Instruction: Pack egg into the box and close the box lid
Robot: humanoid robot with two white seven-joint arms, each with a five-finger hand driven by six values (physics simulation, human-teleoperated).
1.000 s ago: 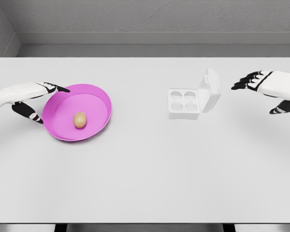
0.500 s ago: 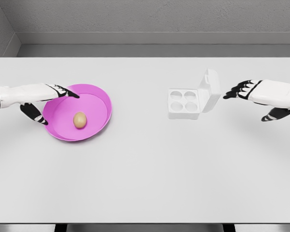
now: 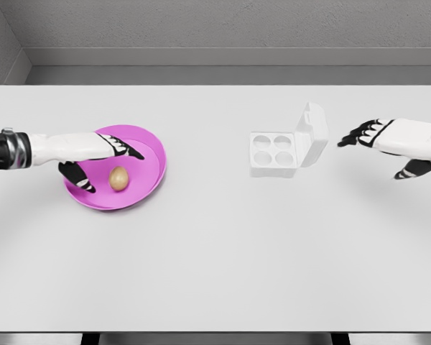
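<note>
A pink shallow bowl (image 3: pixel 149 167) sits on the left part of a broad white table (image 3: pixel 215 251), its rim tilted a little so the near edge looks lower than the far edge. The bowl's inner wall is a brighter magenta than its floor. The table fills most of the view, pale and plain, with its front edge running along the bottom. Behind the table's far edge a grey floor strip (image 3: pixel 223 75) meets a rough grey wall (image 3: pixel 223 25), and a second wall (image 3: pixel 1 47) closes in at the upper left corner.
</note>
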